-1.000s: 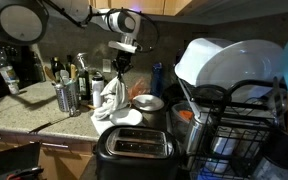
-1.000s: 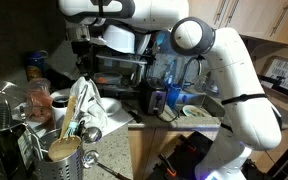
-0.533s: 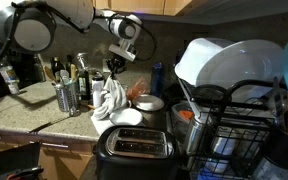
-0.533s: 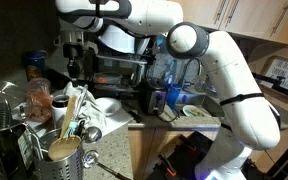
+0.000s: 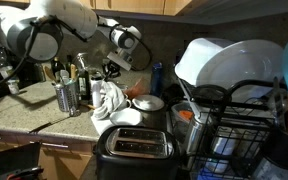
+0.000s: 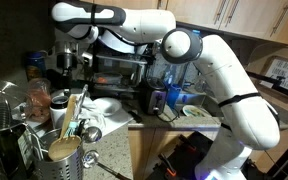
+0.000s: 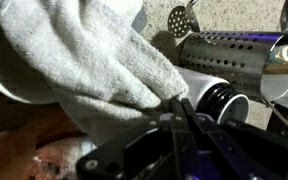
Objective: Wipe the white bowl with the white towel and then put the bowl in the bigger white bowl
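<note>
Pincer tight on rumpled white towel

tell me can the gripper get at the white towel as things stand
Yes: the gripper already holds the white towel. The metal utensil holder stands off to one side, not between them.

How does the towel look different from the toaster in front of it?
The towel is white; the toaster is black. The towel lies in a soft, crumpled heap, while the toaster is a firm box with slots on top. In an exterior view the towel sits farther back and the toaster nearer the camera. Both are kitchen things.
</note>
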### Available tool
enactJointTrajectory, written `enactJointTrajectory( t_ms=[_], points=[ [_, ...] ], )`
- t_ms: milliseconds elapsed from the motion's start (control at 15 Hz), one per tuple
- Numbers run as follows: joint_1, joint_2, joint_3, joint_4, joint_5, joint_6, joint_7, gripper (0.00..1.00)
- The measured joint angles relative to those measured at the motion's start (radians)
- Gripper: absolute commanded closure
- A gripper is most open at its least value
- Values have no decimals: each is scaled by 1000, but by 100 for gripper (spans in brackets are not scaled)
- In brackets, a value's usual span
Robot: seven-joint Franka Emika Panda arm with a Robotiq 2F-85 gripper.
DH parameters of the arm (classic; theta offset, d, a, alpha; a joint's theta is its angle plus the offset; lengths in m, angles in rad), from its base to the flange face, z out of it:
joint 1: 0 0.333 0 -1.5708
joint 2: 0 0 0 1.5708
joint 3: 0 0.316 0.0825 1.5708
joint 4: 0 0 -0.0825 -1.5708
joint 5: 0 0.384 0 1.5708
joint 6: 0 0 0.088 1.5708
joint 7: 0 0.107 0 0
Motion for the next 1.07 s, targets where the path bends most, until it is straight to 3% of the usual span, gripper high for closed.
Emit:
enactJointTrajectory(
  t_ms=[67, 133, 333, 400, 1067],
  points=[
    [1, 13, 5, 0, 0, 1, 0, 72],
    [2, 26, 7, 0, 0, 1, 0, 95],
    [3, 39, 7, 0, 0, 1, 0, 74],
    [2, 39, 7, 1, 0, 1, 0, 72],
    [2, 39, 7, 3, 0, 1, 0, 72]
  ],
)
